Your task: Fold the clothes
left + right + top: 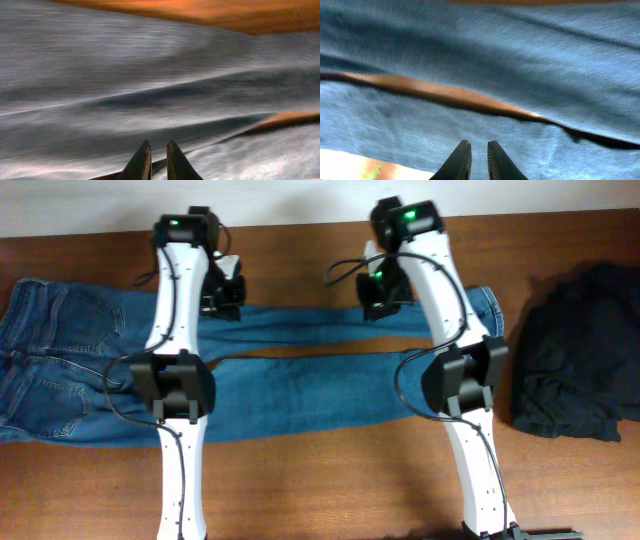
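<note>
My left claw (159, 146) and my right claw (479, 146) both are moving in the air above the far edge of the jeans (300, 395). Each has its tips pressed nearly together with only a sliver between them. I judge neither is pinching the denim's far edge yet. The jeans lie flat on the tabletop (330, 490) with their long axis running crosswise to my reach. The waist end (45, 370) is well out to the left of my left claw and the hems (485, 305) are just to the right of my right claw. From both claws, the far leg lies straight back toward me, then a thin strip of bare wood (445, 95), then the near leg. So the coming move turns on that direction: I would draw both claws back toward my bases together, carrying the far leg over the near one across the long axis. The two claws are spread apart along the leg, which should keep the edge level. The black garment (575, 355) lies bunched well to the right of my right claw, nearer that arm, and apart from the jeans.
</note>
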You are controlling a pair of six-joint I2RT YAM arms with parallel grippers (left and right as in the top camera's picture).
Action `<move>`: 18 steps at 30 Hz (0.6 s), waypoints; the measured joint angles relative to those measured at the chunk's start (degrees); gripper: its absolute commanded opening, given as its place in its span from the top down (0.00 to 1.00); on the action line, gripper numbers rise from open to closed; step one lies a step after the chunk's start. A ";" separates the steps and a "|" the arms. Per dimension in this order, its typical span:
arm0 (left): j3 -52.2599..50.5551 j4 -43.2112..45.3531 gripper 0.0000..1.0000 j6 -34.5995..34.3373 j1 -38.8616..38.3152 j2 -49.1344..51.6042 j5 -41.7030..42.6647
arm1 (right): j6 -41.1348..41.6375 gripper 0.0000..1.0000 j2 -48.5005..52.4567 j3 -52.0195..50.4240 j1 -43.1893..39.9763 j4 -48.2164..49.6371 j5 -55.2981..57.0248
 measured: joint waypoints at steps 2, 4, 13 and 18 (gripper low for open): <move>0.00 0.00 0.88 0.04 -2.14 0.00 0.46 | 0.17 0.79 0.00 -1.03 1.95 0.00 1.31; 0.00 0.00 0.88 0.07 -3.78 0.00 0.63 | 0.22 0.79 0.00 -2.16 3.26 0.17 1.99; 0.00 2.34 0.88 0.20 -8.72 1.16 0.87 | 0.24 0.79 0.02 -9.38 3.72 11.65 3.50; 0.00 1.38 0.88 0.20 -8.70 5.29 0.85 | 0.24 0.79 0.02 -9.70 3.65 14.62 4.74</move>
